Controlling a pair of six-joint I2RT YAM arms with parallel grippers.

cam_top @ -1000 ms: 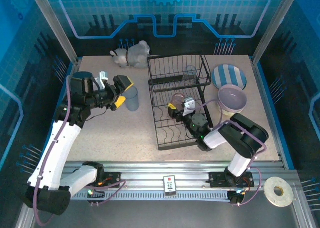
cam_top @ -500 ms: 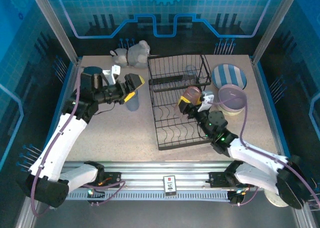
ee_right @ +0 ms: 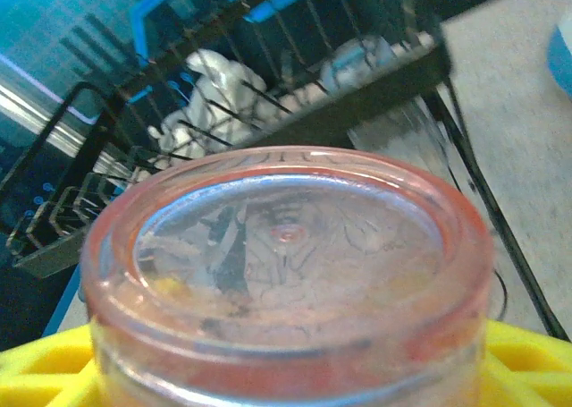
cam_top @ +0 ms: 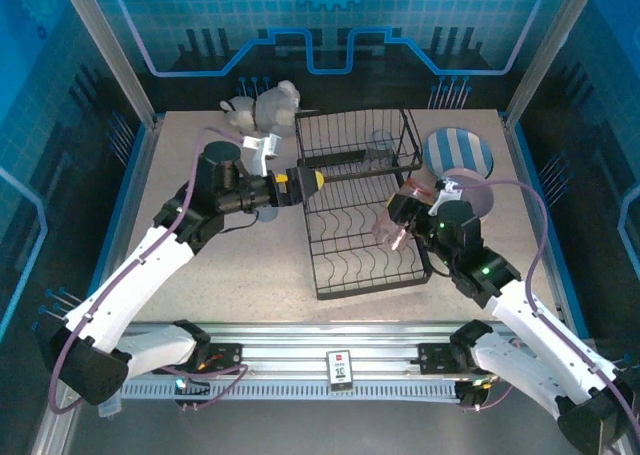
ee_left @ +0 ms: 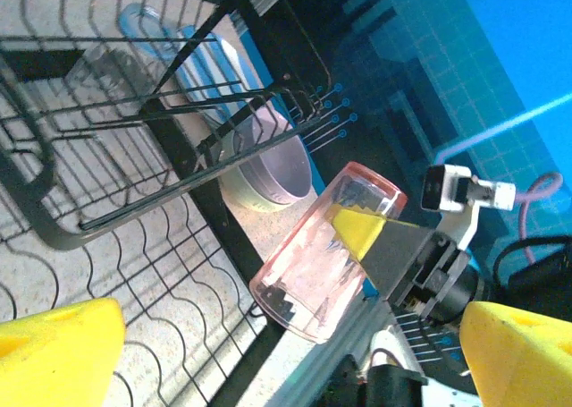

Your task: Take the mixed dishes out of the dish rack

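The pink tumbler [cam_top: 393,221] hangs tilted over the right edge of the black dish rack [cam_top: 345,267], with my right gripper [cam_top: 408,215] shut on it. In the right wrist view its base [ee_right: 286,273] sits between my yellow fingers [ee_right: 527,362]. From the left wrist the tumbler [ee_left: 326,250] shows past the rack [ee_left: 179,176]. My left gripper [cam_top: 304,181] is open and empty at the rack's left rim. A blue-grey tumbler [cam_top: 380,143] stands on the upper tier. A lavender bowl [ee_left: 268,161] and a striped plate [cam_top: 458,155] lie right of the rack.
A white animal figurine [cam_top: 262,107] sits at the back left of the rack. Another blue-grey tumbler [cam_top: 263,212] stands on the table under my left arm. Open tabletop lies left and in front of the rack.
My right gripper has carried the pink tumbler up and right, out of the rack's lower tier. My left gripper has swung right, past the standing tumbler, to the rack's left rim.
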